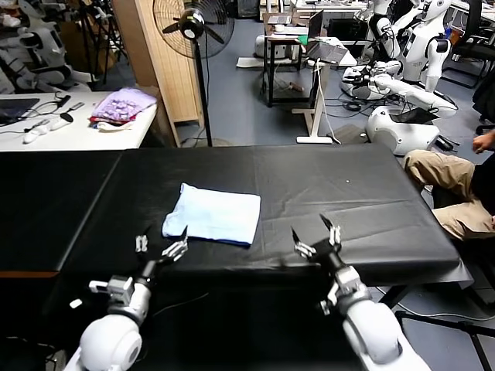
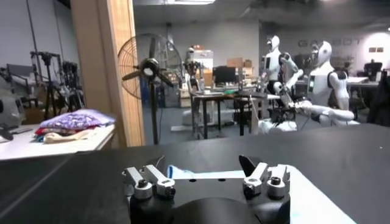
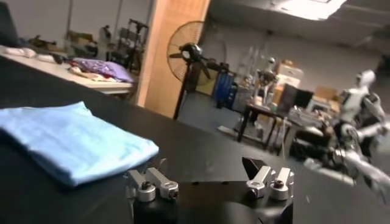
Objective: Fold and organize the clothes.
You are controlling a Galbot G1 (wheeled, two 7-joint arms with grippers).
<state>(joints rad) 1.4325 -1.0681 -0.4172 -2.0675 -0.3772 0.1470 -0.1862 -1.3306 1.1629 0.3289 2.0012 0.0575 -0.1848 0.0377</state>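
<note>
The clothes, a pale sky-blue T-shirt [image 1: 213, 213], lie folded into a neat rectangle on the black table [image 1: 348, 185], left of centre. My left gripper [image 1: 162, 241] hovers open just in front of the shirt's near left corner, nothing between its fingers. In the left wrist view the shirt [image 2: 311, 192] shows just beyond the open left gripper [image 2: 204, 170]. My right gripper [image 1: 315, 234] stands open and empty over bare table, to the right of the shirt. The right wrist view shows the folded shirt [image 3: 70, 143] off to one side of the open right gripper [image 3: 207, 170].
A white side table [image 1: 77, 131] at the back left carries a lavender-purple cloth pile [image 1: 122, 104]. A standing fan [image 1: 193, 27] and a wooden panel [image 1: 166, 62] rise behind the table. A seated person's leg [image 1: 452, 182] is by the table's right edge.
</note>
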